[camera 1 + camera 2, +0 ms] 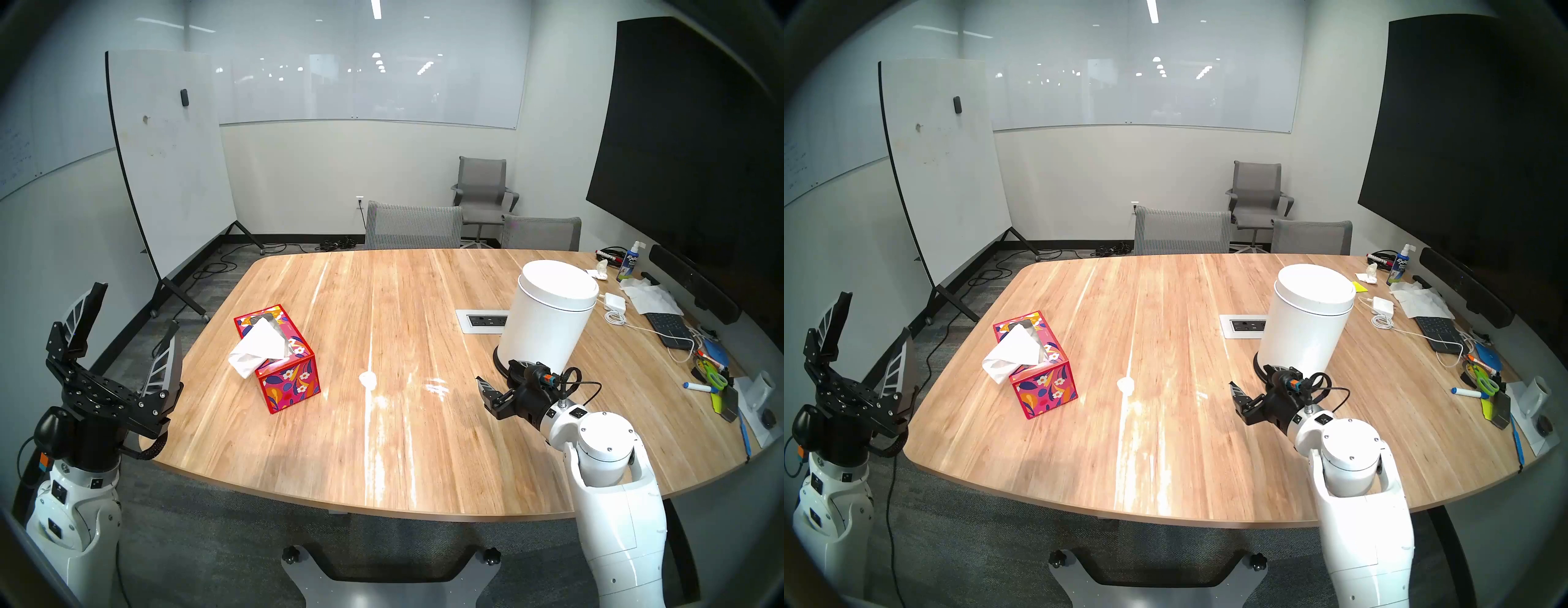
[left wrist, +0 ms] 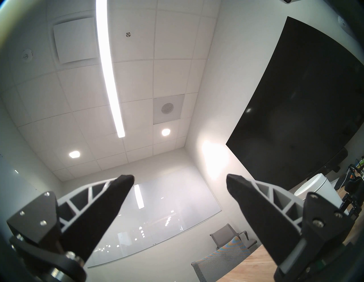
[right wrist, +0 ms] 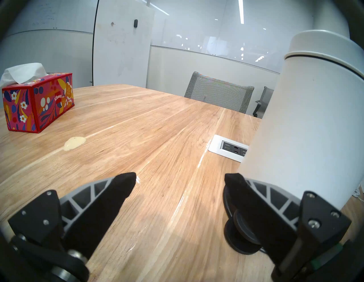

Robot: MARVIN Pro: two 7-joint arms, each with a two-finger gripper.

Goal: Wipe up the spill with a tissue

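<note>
meeting room with glass walls, a rolling whiteboard (image 1: 169,161) and a dark wall screen (image 1: 687,140); a wooden desk (image 1: 297,458) fills the middle of the head views.

task items on the desk:
- spill (image 1: 367,379): a small whitish, glossy blob near the middle of the desk, well apart from both arms. a shiny patch (image 1: 437,387) of glare lies just to its right, nearer the right arm. i do not count the long pale streaks in the wood grain as liquid.
- tissue (image 1: 259,350): a white sheet standing out of the slot of a red flowered tissue box (image 1: 292,382), left of the spill. its loose end droops over the box's near-left side.

a tall white bin (image 1: 547,314) stands at the right, with clutter on the desk's far right edge.

end effector status:
- left end effector (image 1: 127,335): off the desk's left edge, pointing upward, jaws spread wide, nothing between them. its wrist view shows mostly ceiling and wall.
- right end effector (image 3: 180,182): low over the desk beside the base of the bin, jaws spread wide, nothing held.

no step of the task is done yet; i judge the first step to be pulling the tissue.

handling notes, as i judge them:
- the tissue is very light, limp and easy to tear. pinch the raised fold just above the slot, not the thin drooping edge.
- the box looks light and may lift or slide with the pull; draw upward slowly.
- once wet, the tissue will lose strength, so press flat and drag gently across the spill.
</note>
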